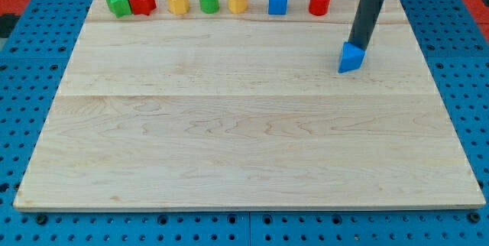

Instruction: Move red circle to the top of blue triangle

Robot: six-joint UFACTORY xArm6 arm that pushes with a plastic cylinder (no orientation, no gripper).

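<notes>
The red circle (319, 2) stands in the row of blocks along the board's top edge, at the view's upper right. The blue triangle (351, 58) lies lower and a little to the right of it, on the right part of the board. My tip (358, 48) is at the blue triangle's upper edge, touching or nearly touching it. The rod rises from there toward the view's top right. The tip is well below and to the right of the red circle.
Along the top edge, from the view's left: a green block (118, 3), a red star-like block (142, 1), a yellow block (177, 1), a green circle (208, 0), a yellow heart-like block (237, 1), a blue cube (277, 1). The wooden board (229, 124) lies on a blue pegboard.
</notes>
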